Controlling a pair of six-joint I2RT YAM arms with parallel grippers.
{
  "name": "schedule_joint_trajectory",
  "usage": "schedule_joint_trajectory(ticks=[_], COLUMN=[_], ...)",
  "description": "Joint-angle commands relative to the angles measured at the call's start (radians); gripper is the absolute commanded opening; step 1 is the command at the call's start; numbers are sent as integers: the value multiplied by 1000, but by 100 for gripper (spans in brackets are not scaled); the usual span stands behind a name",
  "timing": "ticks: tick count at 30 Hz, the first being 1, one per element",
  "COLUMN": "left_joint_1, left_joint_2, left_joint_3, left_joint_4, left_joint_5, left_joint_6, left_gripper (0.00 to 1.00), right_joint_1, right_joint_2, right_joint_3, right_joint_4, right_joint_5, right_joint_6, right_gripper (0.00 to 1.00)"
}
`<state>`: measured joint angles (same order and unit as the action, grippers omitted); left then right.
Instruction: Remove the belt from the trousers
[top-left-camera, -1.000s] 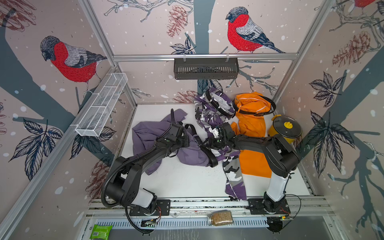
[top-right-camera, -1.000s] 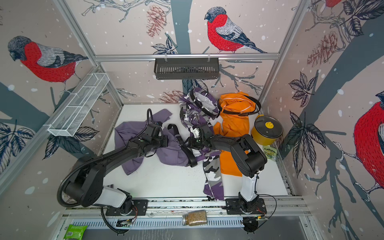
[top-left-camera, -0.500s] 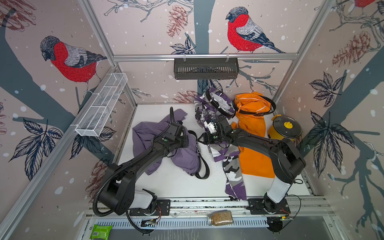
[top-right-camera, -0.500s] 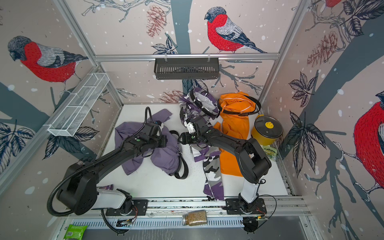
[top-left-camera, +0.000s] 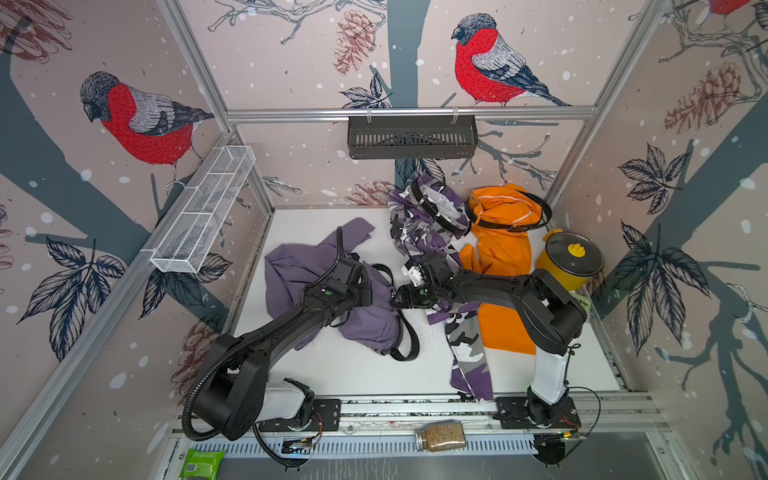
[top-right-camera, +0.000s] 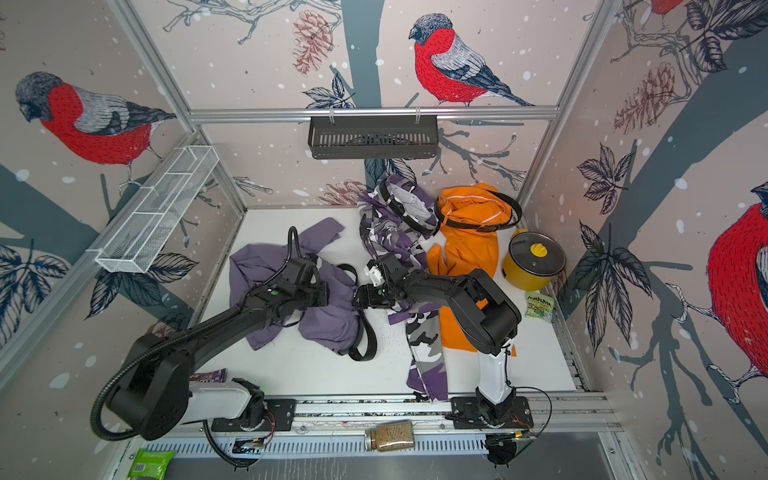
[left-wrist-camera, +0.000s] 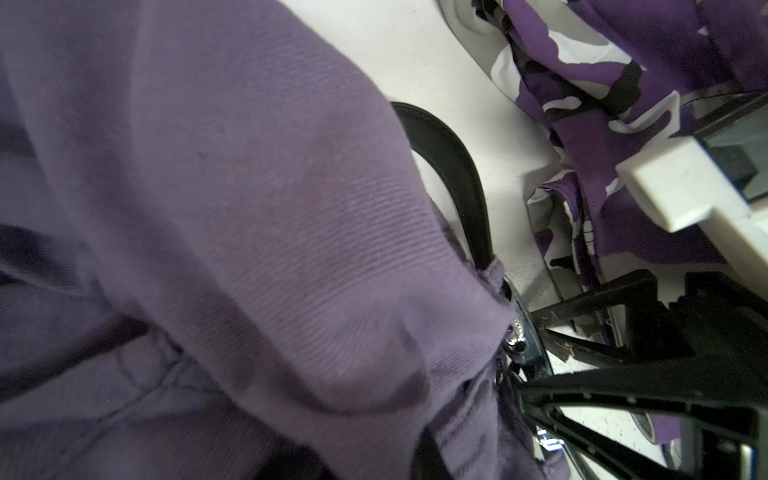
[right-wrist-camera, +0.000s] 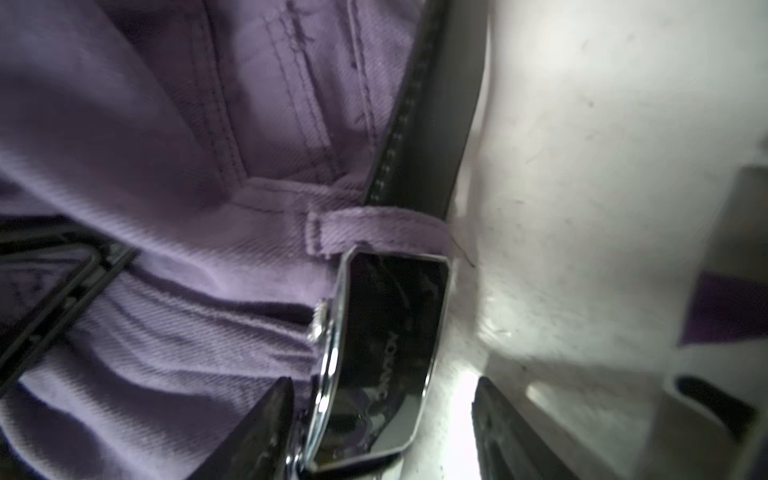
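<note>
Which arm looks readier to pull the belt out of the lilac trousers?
The right arm: its open jaws straddle the belt buckle. The left arm, jaws shut, appears to hold the lilac trousers.

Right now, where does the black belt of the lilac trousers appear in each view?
Top view: the black belt loops out at the near edge of the lilac trousers, mid-picture.
Top view: the black belt shows the same loop, mid-picture.
Left wrist: a curved strap emerging from behind the lilac trousers.
Right wrist: the strap through a lilac loop, buckle just beyond.
Shared landmark: the lilac trousers.
</note>
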<state>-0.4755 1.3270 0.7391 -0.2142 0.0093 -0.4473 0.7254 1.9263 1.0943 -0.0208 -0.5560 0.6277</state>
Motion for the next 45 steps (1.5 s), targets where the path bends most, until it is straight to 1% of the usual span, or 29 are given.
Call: schedule_joint_trajectory(ticks=[1,5,8,11,13,17,18,20,21,25,26,28,29,30,31,32,35,37,39,41,45], left_joint_1=[-2,-1,-1,1,0,9,10,14,14,15,14,14,15,13,13,12,7,-11,-30,-49,-67], left_joint_2=[-12,-15,-14,-16,-20,-27,-29,-31,-32,-11,2,18,9,-10,-47,-92,-208,-235,-210,-156,-94], left_joint_3=[-20,-29,-32,-35,-40,-59,-63,-64,-63,-40,-29,6,29,44,61,77,114,150,190,212,188], left_joint_4=[15,20,14,8,3,8,10,15,17,34,42,37,25,17,12,15,68,84,81,94,217], left_joint_5=[-25,-27,-34,-50,-62,-72,-75,-80,-81,-81,-72,-58,-59,-63,-71,-75,-67,-71,-43,2,25], left_joint_6=[-23,-29,-30,-34,-36,-52,-55,-64,-68,-86,-87,-94,-100,-106,-112,-106,-31,11,60,107,166], left_gripper=[0,0,0,0,0,0,0,0,0,0,4,60,79,90,97,100,100,100,100,100,100], right_joint_1=[2,3,3,5,4,-10,-18,-37,-46,-82,-89,-102,-109,-114,-118,-118,-112,-107,-104,-91,-73], right_joint_2=[24,53,68,78,75,32,14,-31,-49,-105,-115,-126,-130,-130,-132,-139,-154,-160,-165,-175,-180], right_joint_3=[-5,14,33,45,46,40,43,69,92,233,272,335,376,408,442,467,520,548,565,576,616], right_joint_4=[47,51,55,49,46,29,22,-25,-53,-231,-266,-332,-366,-394,-424,-439,-479,-493,-501,-502,-532], right_joint_5=[-35,-46,-54,-62,-58,-21,-9,36,57,178,204,271,301,319,341,361,389,383,355,339,319], right_joint_6=[24,19,19,15,13,-15,-30,-84,-116,-302,-360,-452,-501,-540,-587,-630,-734,-775,-798,-816,-842], right_gripper=[69,68,64,54,40,19,15,8,6,3,2,2,2,2,2,2,2,1,1,1,1])
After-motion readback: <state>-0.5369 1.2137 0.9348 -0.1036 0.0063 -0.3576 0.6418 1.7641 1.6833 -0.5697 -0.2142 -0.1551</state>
